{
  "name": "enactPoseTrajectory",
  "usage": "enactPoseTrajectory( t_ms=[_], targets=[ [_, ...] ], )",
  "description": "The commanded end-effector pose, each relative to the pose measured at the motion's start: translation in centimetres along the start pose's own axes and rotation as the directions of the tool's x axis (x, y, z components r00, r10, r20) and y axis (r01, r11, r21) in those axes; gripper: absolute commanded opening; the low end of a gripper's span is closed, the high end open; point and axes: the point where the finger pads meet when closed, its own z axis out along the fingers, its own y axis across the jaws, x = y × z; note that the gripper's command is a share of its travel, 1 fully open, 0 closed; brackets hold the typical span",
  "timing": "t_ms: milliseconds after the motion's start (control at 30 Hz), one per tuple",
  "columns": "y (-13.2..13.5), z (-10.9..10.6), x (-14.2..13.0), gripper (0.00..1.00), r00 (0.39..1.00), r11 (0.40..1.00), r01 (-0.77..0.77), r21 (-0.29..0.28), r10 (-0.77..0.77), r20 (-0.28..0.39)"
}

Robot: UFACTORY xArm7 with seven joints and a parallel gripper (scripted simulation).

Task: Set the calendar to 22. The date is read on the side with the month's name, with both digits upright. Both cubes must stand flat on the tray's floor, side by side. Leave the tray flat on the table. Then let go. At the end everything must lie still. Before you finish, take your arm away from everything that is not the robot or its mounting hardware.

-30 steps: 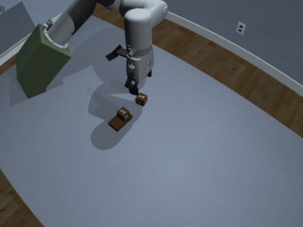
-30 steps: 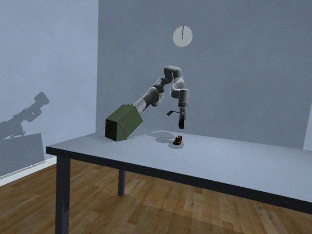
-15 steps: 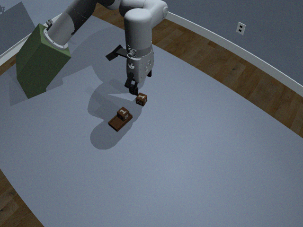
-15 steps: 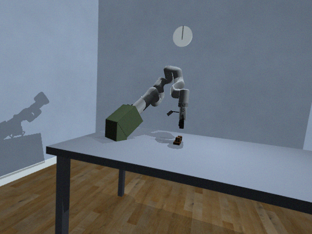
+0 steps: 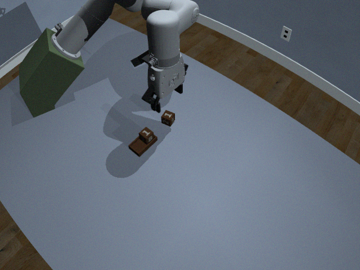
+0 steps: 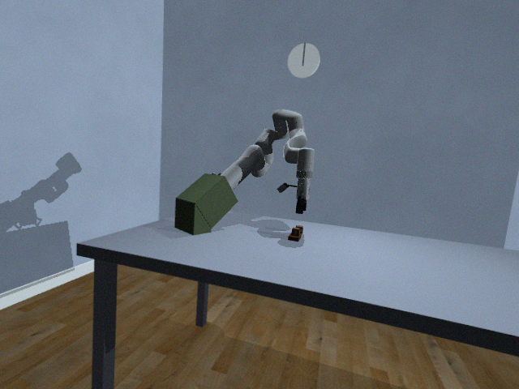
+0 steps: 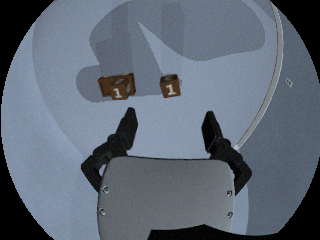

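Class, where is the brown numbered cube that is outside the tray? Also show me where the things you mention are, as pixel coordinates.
In the top view, the loose brown cube [image 5: 167,118] [image 7: 170,87] sits on the pale table, up and right of the brown rectangular tray [image 5: 136,147] [image 7: 105,88].

Seen from the top, the gripper [image 5: 168,99] [image 6: 301,207] [image 7: 170,117] has turned a little clockwise over the last half second. The dark bracketed part [image 5: 139,59] [image 6: 282,187] on its nine o'clock side has swung slightly toward one o'clock (a small shift, but plain enough). A dark piece [image 5: 186,68] now peeks out at the gripper's three o'clock side, and the shadow's outline has changed with the turn.
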Motion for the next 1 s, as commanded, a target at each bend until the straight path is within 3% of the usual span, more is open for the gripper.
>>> enactPoseTrajectory(
  t_ms=[0, 267, 600, 667, 733, 800, 933, 967],
  targets=[
    [-0.04, -0.09, -0.10, 1.00, 0.988, 0.988, -0.154, 0.006, 0.154, -0.001],
    [-0.04, -0.08, -0.09, 1.00, 0.925, 0.924, -0.381, 0.006, 0.381, 0.001],
    [-0.04, -0.05, -0.07, 1.00, 0.732, 0.732, -0.682, 0.006, 0.682, 0.003],
    [-0.04, -0.05, -0.07, 1.00, 0.732, 0.732, -0.682, 0.006, 0.682, 0.003],
    [-0.04, -0.04, -0.06, 1.00, 0.637, 0.637, -0.771, 0.005, 0.771, 0.004],
    [-0.04, -0.04, -0.06, 1.00, 0.615, 0.615, -0.789, 0.005, 0.788, 0.004],
    [-0.04, -0.03, -0.05, 1.00, 0.485, 0.485, -0.874, 0.004, 0.874, 0.005],
    [-0.04, -0.03, -0.05, 1.00, 0.478, 0.478, -0.878, 0.004, 0.878, 0.005]
  ],
)
